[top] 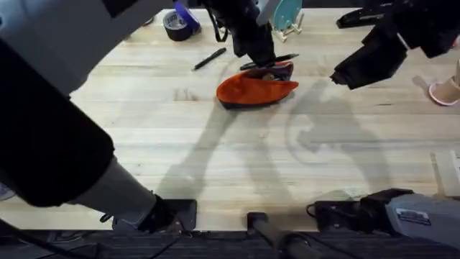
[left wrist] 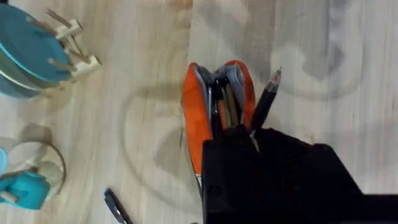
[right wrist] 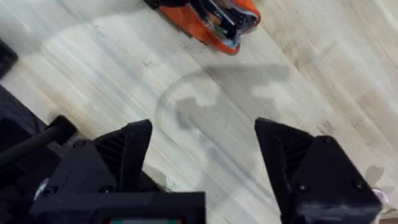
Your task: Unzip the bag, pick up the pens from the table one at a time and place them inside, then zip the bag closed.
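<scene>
Bag (top: 253,89) unzipped and gaping on the far middle of the tabletop (top: 237,165), with the job judged about midway: the left end effector (top: 267,60) hangs right over the mouth, clamped on a black pen (left wrist: 263,104) whose tip pokes up past the orange rim in the left wrist view, not yet released inside. Slim shapes already show within the opening, though what they are cannot be told. Farther out, a second pen (top: 209,58) lies loose on the wood, beside the pouch and apart from it. That one appears left to collect, and the zipper left to close. The right end effector (right wrist: 205,162) hovers well clear to the side, fingers spread wide, holding nothing.
</scene>
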Tool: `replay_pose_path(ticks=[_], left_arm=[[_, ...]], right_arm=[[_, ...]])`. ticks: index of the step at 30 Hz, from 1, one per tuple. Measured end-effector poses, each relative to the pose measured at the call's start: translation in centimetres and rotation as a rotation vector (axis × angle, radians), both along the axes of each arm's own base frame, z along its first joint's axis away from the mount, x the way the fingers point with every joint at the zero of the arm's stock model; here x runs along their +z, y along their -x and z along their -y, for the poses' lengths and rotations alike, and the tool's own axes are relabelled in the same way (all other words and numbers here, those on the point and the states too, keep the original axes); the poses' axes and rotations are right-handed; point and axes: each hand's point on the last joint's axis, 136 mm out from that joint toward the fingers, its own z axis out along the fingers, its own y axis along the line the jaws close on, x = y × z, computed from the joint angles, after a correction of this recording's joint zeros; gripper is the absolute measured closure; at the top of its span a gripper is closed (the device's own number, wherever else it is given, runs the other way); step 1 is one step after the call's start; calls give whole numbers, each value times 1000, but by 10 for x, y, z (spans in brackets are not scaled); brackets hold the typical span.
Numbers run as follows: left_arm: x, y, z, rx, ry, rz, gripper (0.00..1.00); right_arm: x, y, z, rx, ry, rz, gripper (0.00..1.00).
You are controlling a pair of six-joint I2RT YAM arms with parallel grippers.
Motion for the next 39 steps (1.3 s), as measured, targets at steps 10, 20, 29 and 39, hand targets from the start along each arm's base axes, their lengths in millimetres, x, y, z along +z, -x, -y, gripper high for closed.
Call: replay_pose_path(ticks=[10, 20, 29, 39], left_arm=[[6, -7, 6, -9, 35, 38, 960], [1, -6, 9, 7, 34, 9, 960], [-15, -8, 12, 30, 18, -46, 960], [-17, -16, 16, 103, 39, -84, 960]], right_arm=[[0, 0, 0, 0, 0, 0, 5], [0, 0, 0, 0, 0, 0, 6], [0, 0, 0, 0, 0, 0, 6], [0, 0, 0, 0, 0, -1, 6]])
